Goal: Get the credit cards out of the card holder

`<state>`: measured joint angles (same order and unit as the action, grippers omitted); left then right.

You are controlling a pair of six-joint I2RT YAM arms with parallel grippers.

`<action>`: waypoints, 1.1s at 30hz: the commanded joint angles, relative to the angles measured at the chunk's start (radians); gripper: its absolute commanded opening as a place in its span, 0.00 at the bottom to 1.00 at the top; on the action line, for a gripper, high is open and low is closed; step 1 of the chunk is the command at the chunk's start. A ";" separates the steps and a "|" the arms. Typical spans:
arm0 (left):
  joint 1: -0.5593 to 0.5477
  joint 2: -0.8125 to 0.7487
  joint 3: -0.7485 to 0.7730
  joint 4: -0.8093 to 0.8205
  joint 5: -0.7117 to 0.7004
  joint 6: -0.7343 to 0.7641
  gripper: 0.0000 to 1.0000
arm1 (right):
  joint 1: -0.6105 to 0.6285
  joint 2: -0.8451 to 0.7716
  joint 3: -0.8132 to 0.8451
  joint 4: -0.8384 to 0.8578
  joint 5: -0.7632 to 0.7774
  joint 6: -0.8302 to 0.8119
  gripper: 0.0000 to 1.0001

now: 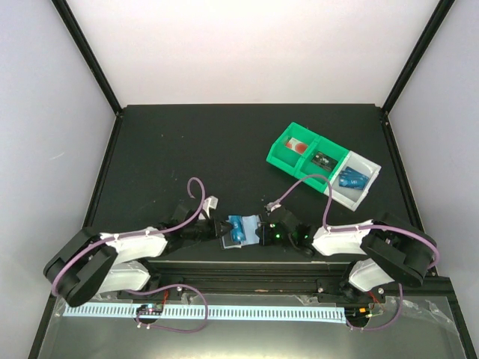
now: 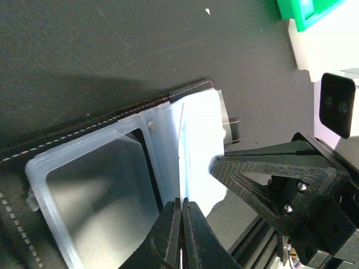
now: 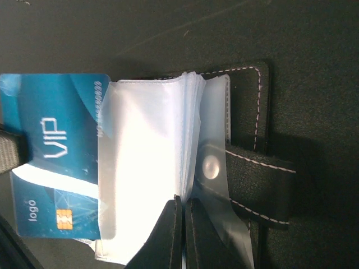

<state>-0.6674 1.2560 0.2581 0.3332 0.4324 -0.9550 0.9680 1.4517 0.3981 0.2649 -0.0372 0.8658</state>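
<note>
The left gripper has its two black fingers pressed tight together on a thin pale edge, and it is not clear if that edge is card or sleeve. Just to its right, a flat bright-blue plastic credit card with white "VIP" letters sticks partway out of the thin pale blue-grey folding card holder. The holder is soft clear plastic with a dark stitched edge, and it lies on the black table between the arms. The card pokes out on the left side, so the left arm is nearer. It likely has to slide left, away from the right gripper, whose fingers pinch the holder's clear pages. Far right, more blue cards lie in the grey end of a green-and-grey plastic tray
</note>
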 commanded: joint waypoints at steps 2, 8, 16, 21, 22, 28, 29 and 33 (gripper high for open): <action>0.012 -0.095 0.015 -0.157 -0.090 0.054 0.02 | 0.000 -0.017 0.007 -0.162 0.057 -0.026 0.02; 0.012 -0.225 0.013 -0.233 -0.124 0.064 0.02 | -0.002 -0.087 0.035 -0.244 0.049 -0.080 0.08; 0.014 -0.354 0.025 -0.245 0.021 0.157 0.02 | -0.008 -0.323 0.096 -0.434 0.019 -0.312 0.31; 0.013 -0.396 0.031 -0.225 0.140 0.196 0.01 | -0.011 -0.459 0.214 -0.625 -0.044 -0.459 0.33; 0.013 -0.402 0.034 -0.222 0.164 0.207 0.02 | -0.013 -0.488 0.232 -0.657 -0.061 -0.478 0.34; 0.011 -0.411 0.068 -0.218 0.347 0.262 0.02 | -0.024 -0.636 0.287 -0.761 -0.255 -0.533 0.42; 0.009 -0.413 0.070 -0.201 0.377 0.262 0.02 | -0.028 -0.639 0.293 -0.763 -0.288 -0.526 0.43; 0.003 -0.430 0.072 -0.150 0.469 0.265 0.02 | -0.044 -0.606 0.333 -0.787 -0.437 -0.548 0.44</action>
<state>-0.6613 0.8513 0.2871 0.1204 0.7498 -0.7273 0.9401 0.8154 0.6945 -0.4530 -0.2928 0.3626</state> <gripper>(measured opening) 0.020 0.433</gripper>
